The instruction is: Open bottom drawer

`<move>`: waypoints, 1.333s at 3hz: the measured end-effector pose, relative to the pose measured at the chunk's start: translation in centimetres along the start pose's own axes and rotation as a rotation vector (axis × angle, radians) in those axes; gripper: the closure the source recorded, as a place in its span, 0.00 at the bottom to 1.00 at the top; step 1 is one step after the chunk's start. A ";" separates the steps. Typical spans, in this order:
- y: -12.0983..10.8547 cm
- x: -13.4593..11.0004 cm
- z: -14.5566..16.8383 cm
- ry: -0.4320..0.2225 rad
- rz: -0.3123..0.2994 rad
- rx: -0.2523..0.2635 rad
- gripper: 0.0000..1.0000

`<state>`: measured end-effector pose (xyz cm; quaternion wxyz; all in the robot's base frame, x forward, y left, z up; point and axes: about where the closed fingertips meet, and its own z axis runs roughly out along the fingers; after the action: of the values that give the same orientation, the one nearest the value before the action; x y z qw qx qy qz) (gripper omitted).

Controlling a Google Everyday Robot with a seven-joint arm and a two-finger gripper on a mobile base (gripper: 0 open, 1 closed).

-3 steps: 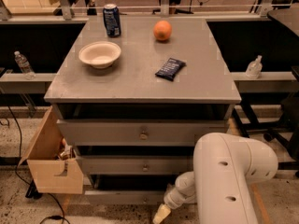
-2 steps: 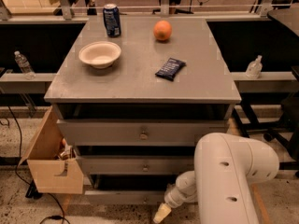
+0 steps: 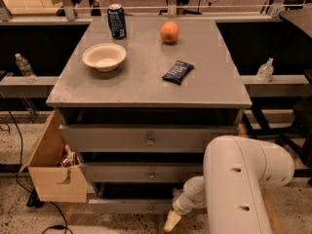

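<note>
Speckled floor [image 3: 14, 145] runs along the bottom of the view, with a black cable lying on it at the left. Nearest of all, at the bottom right, is the big white robot arm [image 3: 243, 179]. It bends down to the left. At its end is the gripper [image 3: 171, 221], low down by the floor, with a cream tip showing. It is too hidden to tell if it is spread or pressed together.

Just behind the gripper is the bottom drawer [image 3: 129, 206], the lowest grey front of the grey cabinet [image 3: 234, 118]. The gripper is right in front of this drawer's right part. I cannot tell if they touch. A dark gap shows above the drawer.

On the left, a brown cardboard box [image 3: 53, 179] sits against the cabinet's side.

Above the lowest front is the middle drawer [image 3: 122, 172], and above that the top drawer [image 3: 107, 138], each with a small knob.

On the flat cabinet top, a dark snack packet [image 3: 177, 72] lies nearest. A white bowl [image 3: 104, 56] is to its left. Farther back are an orange [image 3: 169, 32] and a blue can [image 3: 116, 21], standing up.

A water bottle [image 3: 23, 66] stands on a ledge at the left, and a small clear bottle [image 3: 264, 70] on a ledge at the right.
</note>
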<state>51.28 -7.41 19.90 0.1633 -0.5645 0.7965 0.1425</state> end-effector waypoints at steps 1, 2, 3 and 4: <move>-0.1 0.0 0.0 0.061 -0.090 0.025 0.00; -0.4 0.3 0.5 0.116 -0.144 0.065 0.00; -1.1 0.4 0.7 0.127 -0.169 0.083 0.00; -2.1 0.7 1.2 0.122 -0.172 0.078 0.17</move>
<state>53.14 -8.15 18.50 0.1479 -0.6318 0.7584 0.0620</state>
